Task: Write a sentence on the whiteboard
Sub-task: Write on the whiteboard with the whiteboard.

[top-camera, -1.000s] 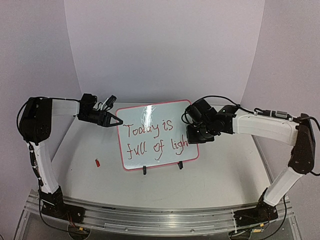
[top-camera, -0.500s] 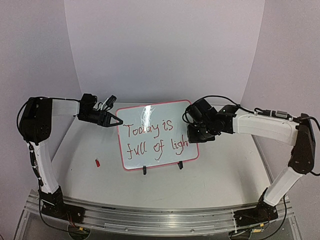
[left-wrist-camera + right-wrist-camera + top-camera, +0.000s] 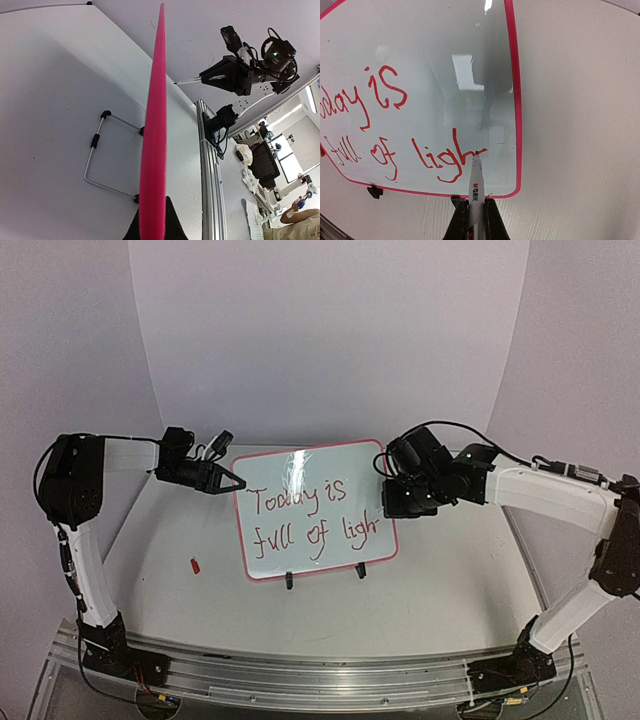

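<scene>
The right gripper [image 3: 474,212] pinches a white marker pen [image 3: 475,182] at the glossy pink-framed whiteboard [image 3: 445,75]. The left gripper [image 3: 232,481] clamps its edge. Pressing hard could tilt it or smear the red letters [image 3: 454,150].

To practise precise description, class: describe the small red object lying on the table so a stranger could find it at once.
Find the whiteboard, the pink-framed board standing mid-table with red handwriting. Look left of its lower corner, on the white table. There lies the small red object, short and stubby, the only loose thing lying flat, well apart from the board.
</scene>
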Controlling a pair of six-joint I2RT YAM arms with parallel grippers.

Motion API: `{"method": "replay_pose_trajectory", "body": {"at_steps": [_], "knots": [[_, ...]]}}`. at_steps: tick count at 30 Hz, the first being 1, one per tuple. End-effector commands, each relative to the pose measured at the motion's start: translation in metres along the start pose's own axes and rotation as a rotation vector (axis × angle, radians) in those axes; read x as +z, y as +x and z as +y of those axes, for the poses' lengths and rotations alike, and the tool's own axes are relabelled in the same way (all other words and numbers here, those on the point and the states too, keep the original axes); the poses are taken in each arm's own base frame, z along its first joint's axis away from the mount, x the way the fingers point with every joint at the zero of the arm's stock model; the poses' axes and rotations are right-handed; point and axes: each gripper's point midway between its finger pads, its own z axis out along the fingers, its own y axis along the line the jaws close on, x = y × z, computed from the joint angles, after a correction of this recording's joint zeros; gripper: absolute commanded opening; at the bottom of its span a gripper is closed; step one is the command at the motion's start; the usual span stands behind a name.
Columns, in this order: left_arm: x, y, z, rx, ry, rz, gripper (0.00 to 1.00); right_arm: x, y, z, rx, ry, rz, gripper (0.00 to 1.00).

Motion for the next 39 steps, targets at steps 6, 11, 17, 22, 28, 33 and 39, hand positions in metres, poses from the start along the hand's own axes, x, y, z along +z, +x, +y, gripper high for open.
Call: {"method": "replay_pose_trajectory", "body": {"at_steps": [6,11,17,22,28,33,39], "knots": [[0.015,0.022,0.024,0.032,-0.085,0.076,0.00,-0.002,-0.004,0.007,0.011,-0.036,0.004,0.00],[0.015,0.021,0.022,0.036,-0.084,0.076,0.00,0.008,-0.004,0.011,0.004,-0.029,0.019,0.00],[0.015,0.022,0.023,0.036,-0.083,0.076,0.00,0.011,-0.006,0.008,0.004,-0.002,0.009,0.00],[0.016,0.023,0.024,0.034,-0.082,0.077,0.00,0.010,-0.009,0.005,0.007,0.012,-0.007,0.00],[0.015,0.023,0.024,0.034,-0.082,0.077,0.00,0.012,-0.010,0.004,0.000,0.021,-0.010,0.00],[0.015,0.022,0.022,0.037,-0.079,0.075,0.00,0.015,-0.012,0.002,-0.004,0.042,-0.018,0.00],[0.015,0.022,0.021,0.039,-0.077,0.075,0.00,0.020,-0.012,0.001,-0.007,0.059,-0.016,0.00]]}}
